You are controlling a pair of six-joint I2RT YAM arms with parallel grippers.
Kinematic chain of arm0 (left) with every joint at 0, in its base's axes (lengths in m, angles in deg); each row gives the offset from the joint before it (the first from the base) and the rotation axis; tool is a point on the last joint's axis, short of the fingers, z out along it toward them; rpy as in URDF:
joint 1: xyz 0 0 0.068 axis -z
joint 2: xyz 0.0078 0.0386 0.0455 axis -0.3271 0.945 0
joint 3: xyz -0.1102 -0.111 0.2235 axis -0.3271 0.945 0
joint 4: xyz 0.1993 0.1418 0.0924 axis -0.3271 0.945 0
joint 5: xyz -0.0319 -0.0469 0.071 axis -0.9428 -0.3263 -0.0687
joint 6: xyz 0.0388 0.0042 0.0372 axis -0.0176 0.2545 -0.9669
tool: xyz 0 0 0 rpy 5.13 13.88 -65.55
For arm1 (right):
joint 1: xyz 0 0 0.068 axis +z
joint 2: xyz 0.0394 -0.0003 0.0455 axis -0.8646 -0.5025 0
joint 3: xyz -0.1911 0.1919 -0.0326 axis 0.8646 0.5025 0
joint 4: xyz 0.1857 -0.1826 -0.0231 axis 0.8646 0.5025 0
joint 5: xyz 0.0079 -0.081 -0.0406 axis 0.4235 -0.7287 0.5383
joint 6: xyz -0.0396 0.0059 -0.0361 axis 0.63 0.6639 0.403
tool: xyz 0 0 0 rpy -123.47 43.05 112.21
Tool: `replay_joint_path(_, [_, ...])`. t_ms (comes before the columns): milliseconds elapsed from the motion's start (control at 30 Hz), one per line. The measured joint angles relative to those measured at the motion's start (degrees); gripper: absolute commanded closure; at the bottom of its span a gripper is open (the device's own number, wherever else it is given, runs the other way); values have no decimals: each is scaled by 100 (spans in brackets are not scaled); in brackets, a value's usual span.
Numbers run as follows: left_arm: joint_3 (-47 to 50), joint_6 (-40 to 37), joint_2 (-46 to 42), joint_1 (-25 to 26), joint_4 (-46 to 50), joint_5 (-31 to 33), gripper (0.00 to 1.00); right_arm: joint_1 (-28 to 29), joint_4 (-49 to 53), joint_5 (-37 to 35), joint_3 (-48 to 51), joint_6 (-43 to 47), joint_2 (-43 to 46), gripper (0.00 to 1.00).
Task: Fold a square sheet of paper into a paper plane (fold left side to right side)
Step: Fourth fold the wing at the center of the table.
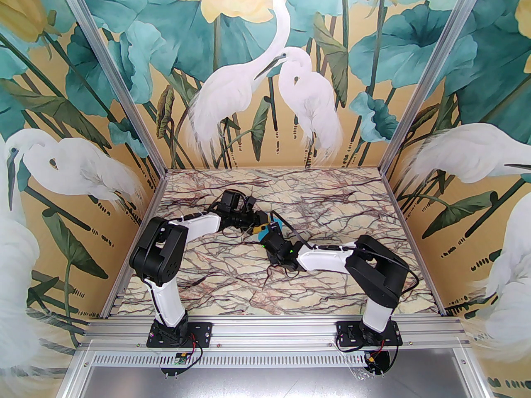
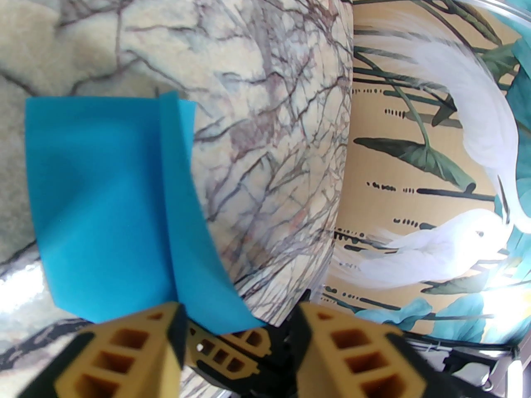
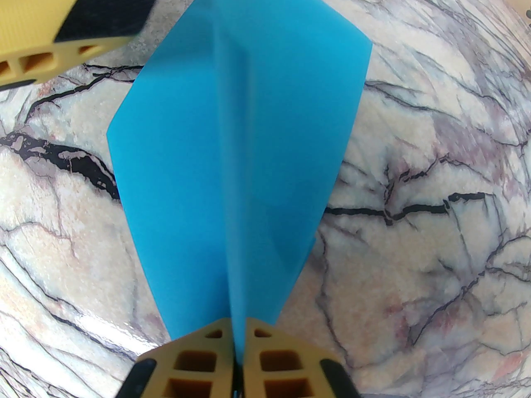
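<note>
Right gripper (image 3: 236, 338) has it: jaws together, clamped on the raised centre crease of the paper plane (image 3: 232, 139). The plane's long axis runs straight out from those fingertips, in line with the fingers, so any release or press you do next goes along that crease.

Left gripper (image 2: 239, 311) has its jaws apart and is gripping nothing. From its wrist view the paper plane (image 2: 108, 205) lies ahead and off to the left of the gap, with one corner dipping toward the space between the fingers but not pinched. In the right wrist view, one left finger (image 3: 62, 27) sits up and to the left of the paper, clear of it.

From above, both grippers meet over the middle of the marble table (image 1: 332, 205), with the paper plane (image 1: 274, 226) between them. The right arm is on it and the left is just beside.

Look: plain turquoise-blue, with a sharp centre ridge standing up and two wings splayed to either side, layered and narrowest at the clamped end. You can't tell which end is the nose, or whether the wings touch the table.
</note>
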State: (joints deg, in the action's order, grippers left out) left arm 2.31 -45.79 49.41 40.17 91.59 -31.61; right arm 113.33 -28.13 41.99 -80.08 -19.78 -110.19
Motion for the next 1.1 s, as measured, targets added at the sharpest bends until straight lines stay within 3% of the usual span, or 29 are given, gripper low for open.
replay_joint_path(433, [4,-275,-483,-839,380,-48,36,-42,-341,199,116,-85,-92,91])
replay_joint_path(600, [122,-404,-636,-1102,431,-109,38,-256,-894,704,470,-149,74,91])
replay_joint_path(933, [682,-686,-649,-1091,483,-503,50,-691,-1403,1943,647,-234,98,91])
replay_joint_path(1100, [682,-726,-433,-741,474,-581,51,-822,-1499,2315,669,-236,74,91])
